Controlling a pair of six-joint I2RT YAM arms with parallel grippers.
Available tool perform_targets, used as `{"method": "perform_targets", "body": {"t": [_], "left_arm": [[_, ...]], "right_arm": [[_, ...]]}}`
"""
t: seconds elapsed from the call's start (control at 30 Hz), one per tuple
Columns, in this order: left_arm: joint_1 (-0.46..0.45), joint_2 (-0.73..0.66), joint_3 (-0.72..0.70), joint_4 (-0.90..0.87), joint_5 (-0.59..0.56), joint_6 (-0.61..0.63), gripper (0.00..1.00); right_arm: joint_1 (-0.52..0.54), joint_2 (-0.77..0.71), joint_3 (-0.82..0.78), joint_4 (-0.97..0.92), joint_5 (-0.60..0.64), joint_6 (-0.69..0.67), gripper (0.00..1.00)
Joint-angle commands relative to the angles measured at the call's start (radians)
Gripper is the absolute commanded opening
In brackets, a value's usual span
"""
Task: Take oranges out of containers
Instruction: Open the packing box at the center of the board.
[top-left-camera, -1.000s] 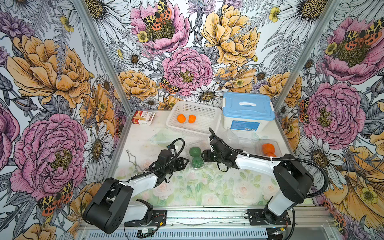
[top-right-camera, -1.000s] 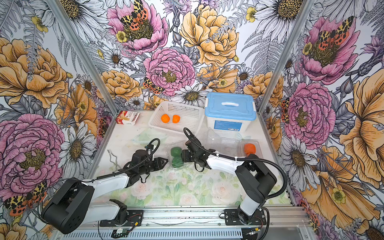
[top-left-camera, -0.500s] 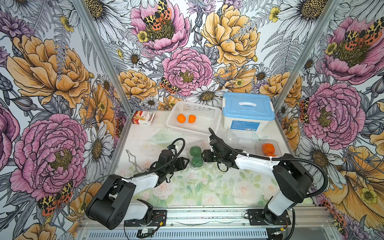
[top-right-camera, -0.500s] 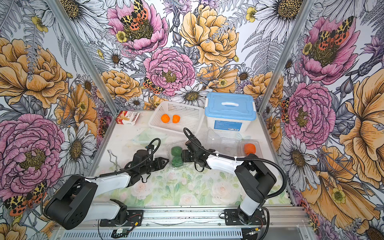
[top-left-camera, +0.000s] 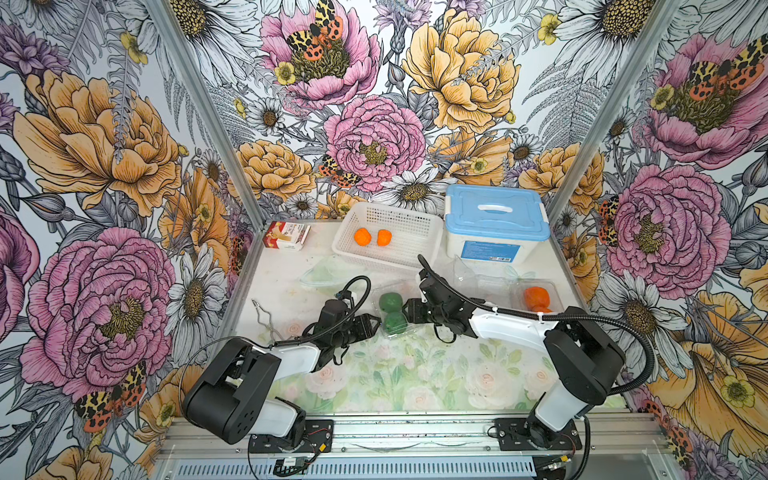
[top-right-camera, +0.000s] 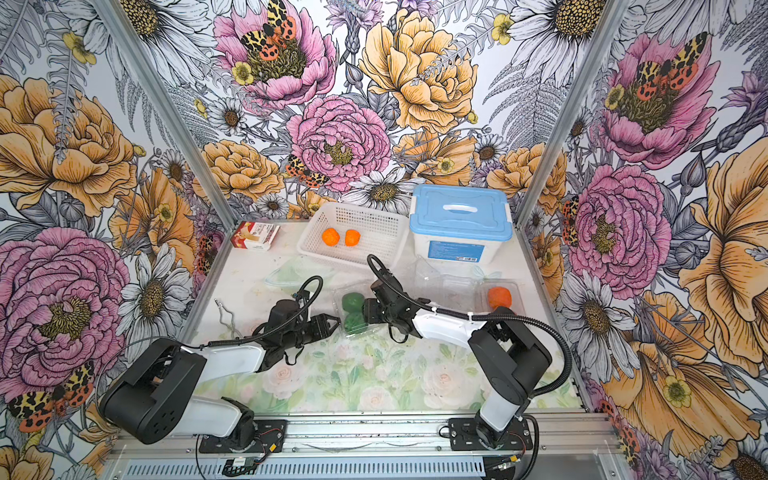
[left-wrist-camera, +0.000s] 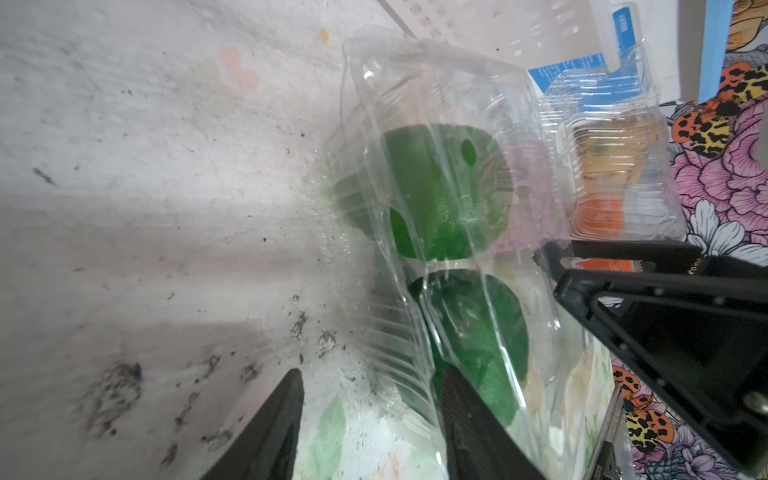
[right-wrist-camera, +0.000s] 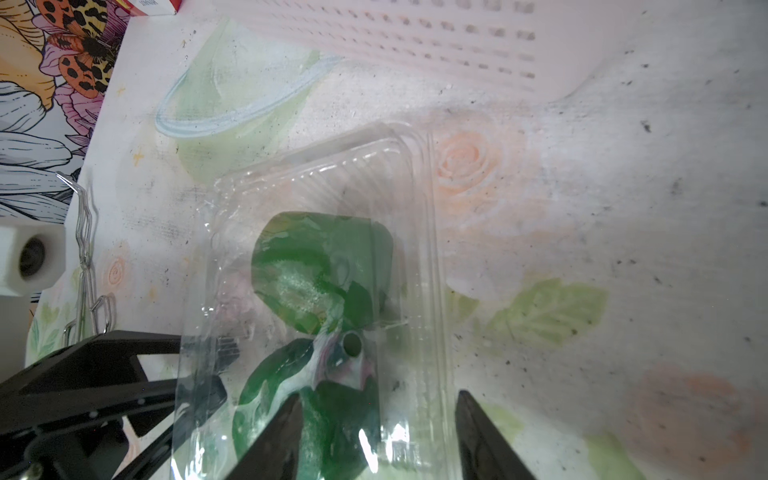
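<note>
**Two black pincers flank a thin, clear plastic clamshell box (top-left-camera: 401, 287) just in front of the white perforated plastic basket (top-left-camera: 390, 208).** Inside the box, two dark green, lumpy round fruits (top-left-camera: 389, 301) sit one behind the other.

Front-left of the basket, the left gripper (top-left-camera: 372, 327) lies low over the flower-printed table (top-left-camera: 374, 374), its tips at the box's edge. The left wrist view shows how its jaws stand. They are parted, with one finger (left-wrist-camera: 270, 432) over bare table outside the box and its mate seen through the plastic. The ribbed wall runs loose between them. That view also catches, through layers of plastic, a blurred orange fruit (left-wrist-camera: 598, 216) that the top views make plain.

Directly in front of the basket, the right gripper (top-left-camera: 409, 320) meets the box's opposite side. The right wrist view shows its jaws apart too, one finger (right-wrist-camera: 274, 440) across the nearer green fruit and the other outside the rim. Whether either touches cannot be told.

Only the top views take in the rest. Two bright orange round fruits (top-left-camera: 363, 237) lie side by side in the basket. Front-right of the basket a second clear clamshell (top-left-camera: 486, 284) lies open. Farther right, a third clear clamshell (top-left-camera: 555, 286) holds the orange fruit.

From above the green fruits look matte and dimpled; up close, glare on the plastic smears them.
</note>
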Motion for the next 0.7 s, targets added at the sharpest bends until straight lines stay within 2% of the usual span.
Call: {"method": "perform_targets", "body": {"t": [0.0,0.07,0.13,0.17,0.23,0.33,0.4,0.47,0.67], "left_arm": [[-0.004,0.011,0.020,0.033,0.029,0.011,0.56],[-0.004,0.009,0.018,0.036,0.031,0.012,0.52],[-0.002,0.007,0.018,0.040,0.029,0.019,0.38],[-0.001,0.007,0.020,0.039,0.031,0.025,0.34],[-0.001,0.007,0.024,0.037,0.033,0.038,0.18],[0.000,0.014,0.041,0.017,0.030,0.059,0.12],[-0.002,0.027,0.063,-0.004,0.031,0.076,0.03],[-0.002,0.042,0.074,-0.009,0.035,0.077,0.00],[-0.005,0.086,0.098,-0.008,0.062,0.079,0.00]], "right_arm": [[0.008,0.021,-0.009,0.041,-0.045,0.008,0.57],[0.005,0.017,-0.011,0.041,-0.048,0.007,0.57],[0.000,0.015,-0.011,0.041,-0.050,0.007,0.57],[0.000,0.015,-0.011,0.042,-0.053,0.007,0.57],[-0.001,0.014,-0.011,0.043,-0.055,0.006,0.57],[-0.003,0.018,-0.011,0.045,-0.055,0.006,0.57],[-0.004,0.021,-0.011,0.045,-0.055,0.006,0.57],[-0.004,0.019,-0.009,0.046,-0.056,0.006,0.57],[-0.006,0.013,-0.011,0.047,-0.058,0.002,0.57]]}}
